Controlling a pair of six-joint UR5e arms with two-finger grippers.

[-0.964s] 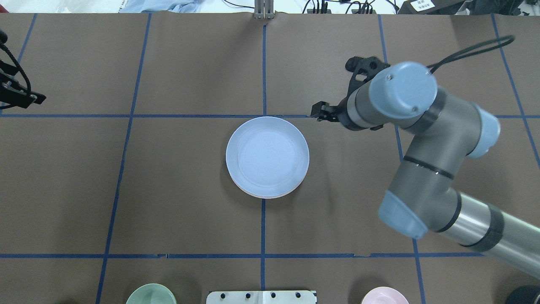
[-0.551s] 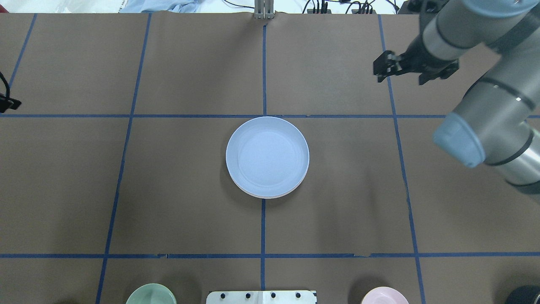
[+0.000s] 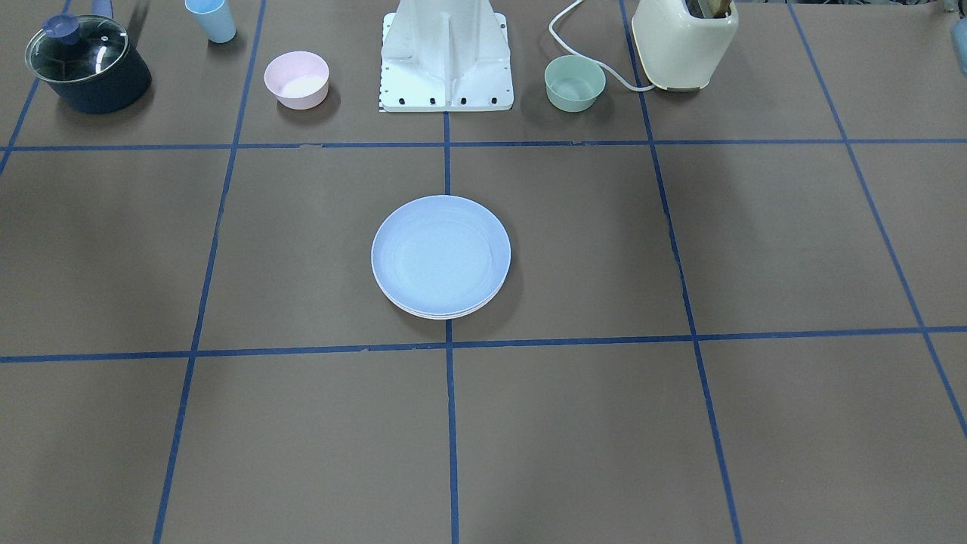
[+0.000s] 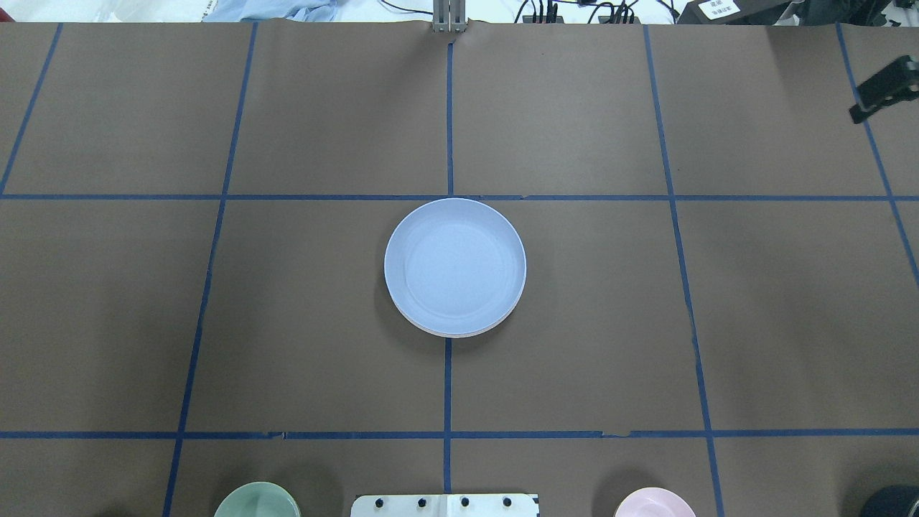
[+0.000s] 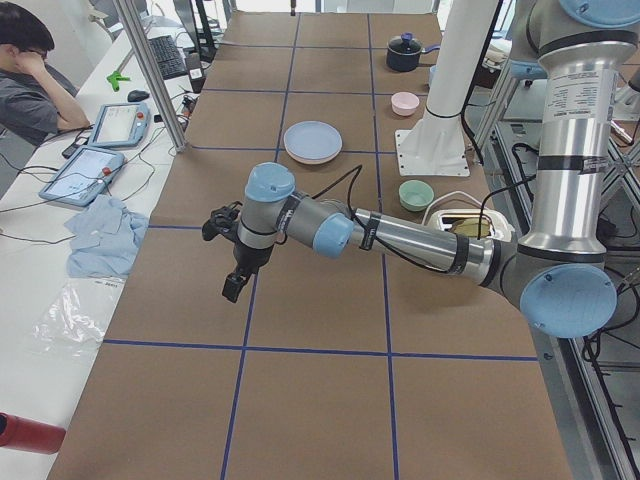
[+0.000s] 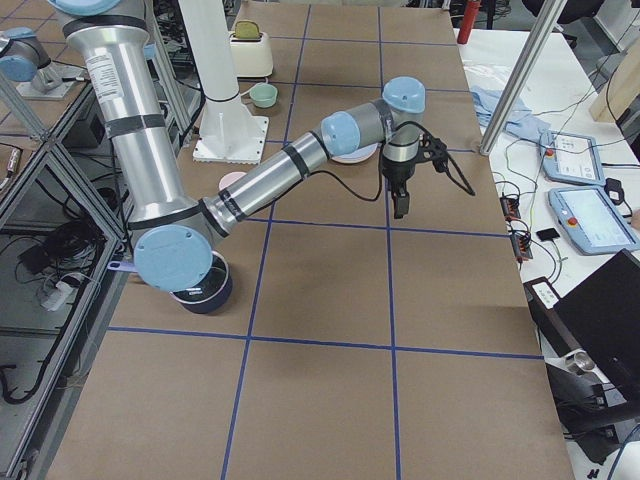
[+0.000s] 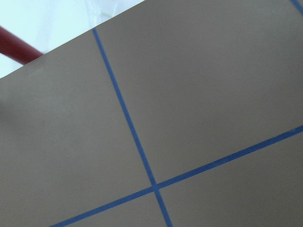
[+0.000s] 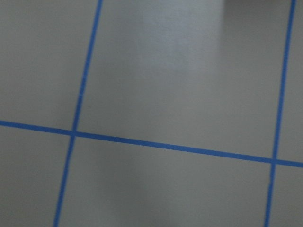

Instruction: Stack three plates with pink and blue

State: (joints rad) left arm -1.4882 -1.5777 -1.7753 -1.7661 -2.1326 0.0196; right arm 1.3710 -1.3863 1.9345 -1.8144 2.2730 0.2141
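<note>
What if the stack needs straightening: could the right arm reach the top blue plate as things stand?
Probably yes: the blue plate lies uncovered, and only bare table separates it from the right gripper.

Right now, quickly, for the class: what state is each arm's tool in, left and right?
Left tool: cannot be told, as it shows only in a side view.
Right tool: cannot be told, as it is mostly cut off at the overhead view's edge.

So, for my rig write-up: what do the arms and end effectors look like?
Both the left arm and right arm are silver-grey tubes with pale blue joint caps and black bands. The left end effector and right end effector are black, each with a black cable looping at the wrist.
</note>
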